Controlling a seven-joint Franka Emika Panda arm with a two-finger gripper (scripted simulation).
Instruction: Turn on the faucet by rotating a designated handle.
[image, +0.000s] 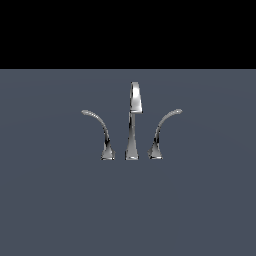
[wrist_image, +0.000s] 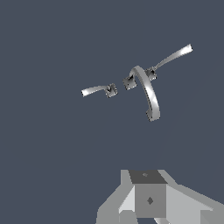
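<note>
Worktop (image: 50, 200), plain grey-blue, carries the faucet (image: 133, 125): tall spout (image: 134, 107) central. Handle (image: 97, 127) sits just beside it on the exterior view's left, arching outward. Hand (wrist_image: 148, 205) well apart, partly visible; whether clenched or released I cannot tell. Best approach: meet the lever near its tip, push sideways. No writing visible.

one faucet (image: 133, 125): one spout (image: 135, 97), two levers, one gray floor (image: 50, 200).
</note>
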